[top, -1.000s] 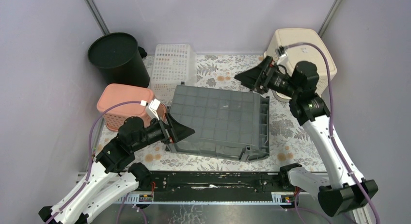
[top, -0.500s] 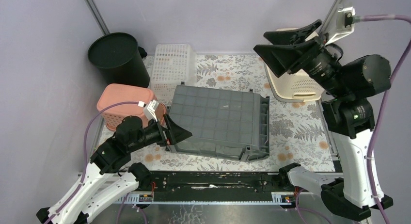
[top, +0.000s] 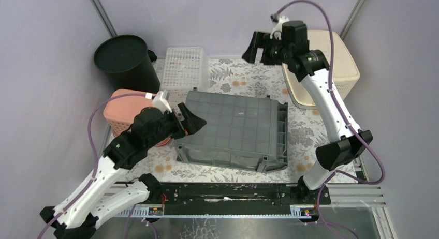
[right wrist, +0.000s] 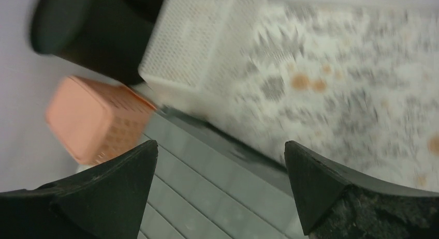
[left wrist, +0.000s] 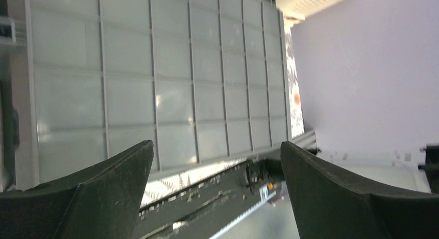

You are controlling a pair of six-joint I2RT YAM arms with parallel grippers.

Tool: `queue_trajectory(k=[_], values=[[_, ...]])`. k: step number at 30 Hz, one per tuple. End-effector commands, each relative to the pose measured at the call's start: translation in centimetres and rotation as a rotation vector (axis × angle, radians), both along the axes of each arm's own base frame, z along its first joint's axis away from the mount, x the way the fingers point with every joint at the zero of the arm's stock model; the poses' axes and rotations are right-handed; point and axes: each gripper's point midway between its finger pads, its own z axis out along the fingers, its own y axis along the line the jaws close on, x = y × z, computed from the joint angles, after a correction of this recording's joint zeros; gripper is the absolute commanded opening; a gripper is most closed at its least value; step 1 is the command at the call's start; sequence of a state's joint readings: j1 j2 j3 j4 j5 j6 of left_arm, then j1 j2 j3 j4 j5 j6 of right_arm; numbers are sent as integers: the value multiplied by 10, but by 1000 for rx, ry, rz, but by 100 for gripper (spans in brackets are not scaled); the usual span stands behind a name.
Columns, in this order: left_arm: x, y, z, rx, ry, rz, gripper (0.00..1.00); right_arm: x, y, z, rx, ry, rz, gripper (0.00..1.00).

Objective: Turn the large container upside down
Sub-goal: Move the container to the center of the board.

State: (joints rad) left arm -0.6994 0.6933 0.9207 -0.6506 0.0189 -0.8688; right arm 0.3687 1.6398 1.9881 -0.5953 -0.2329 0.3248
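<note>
The large container (top: 233,130) is a grey crate in the middle of the floral mat, with its gridded flat face turned up and its ribbed rim at the right. My left gripper (top: 189,120) hovers open at the crate's left end, nothing between its fingers. The left wrist view looks along the gridded face (left wrist: 155,78) past the open left gripper (left wrist: 217,146). My right gripper (top: 252,47) hangs open high over the back of the mat, apart from the crate. The right wrist view shows the crate's far part (right wrist: 217,197) below the open right gripper (right wrist: 221,146).
A black bin (top: 126,60) and a white mesh basket (top: 185,71) stand at the back left. A pink basket (top: 121,112) sits beside the left arm. A cream basket (top: 326,68) is at the back right. A black rail (top: 228,192) runs along the front edge.
The right arm swung from beside the crate, up near the camera, then back over the mat's far edge. The left gripper rose slightly at the crate's left end. The crate stayed put.
</note>
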Motion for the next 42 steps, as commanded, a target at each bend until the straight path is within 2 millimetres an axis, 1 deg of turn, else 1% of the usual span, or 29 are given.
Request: queue_trajectory(k=[1, 3, 5, 6, 8, 12, 13, 16, 17, 18, 21, 24, 26, 29, 30, 33, 39, 42], values=[[48, 0, 30, 82, -97, 119, 100, -12, -37, -21, -80, 57, -81, 99], [63, -3, 32, 112, -93, 140, 100, -12, -42, -35, -56, 94, -71, 99], [80, 0, 26, 136, -67, 169, 100, -13, -41, -47, -39, 123, -50, 99], [90, 7, 22, 136, -47, 189, 100, -15, -39, -53, -35, 139, -37, 99], [104, 15, 15, 116, -10, 201, 100, -19, -35, -65, -26, 174, -5, 99], [121, 34, 1, 109, 27, 242, 100, -30, -31, -90, -18, 237, 25, 99], [124, 39, -1, 111, 30, 259, 100, -31, -31, -93, -21, 249, 22, 100], [131, 45, -8, 112, 39, 275, 100, -37, -42, -111, -67, 323, -27, 100], [134, 46, -10, 114, 42, 278, 100, -42, -44, -116, -77, 346, -33, 100], [136, 46, -11, 114, 43, 280, 100, -49, -48, -127, -92, 376, -43, 100], [146, 42, -10, 98, 37, 273, 100, -69, -65, -141, -121, 397, -115, 100], [159, 35, -6, 88, 28, 245, 100, -93, -76, -148, -124, 400, -144, 99], [168, 29, -6, 102, 27, 219, 100, -109, -82, -155, -131, 423, -155, 98], [180, 27, -10, 117, 37, 208, 100, -127, -93, -162, -142, 432, -193, 96], [184, 28, -11, 122, 40, 210, 100, -132, -96, -159, -138, 418, -208, 95], [193, 36, -18, 145, 46, 230, 100, -143, -100, -165, -134, 432, -225, 91], [205, 57, -19, 156, 46, 267, 100, -157, -96, -184, -119, 494, -199, 84], [211, 62, -22, 164, 53, 269, 100, -162, -95, -189, -113, 511, -189, 82]])
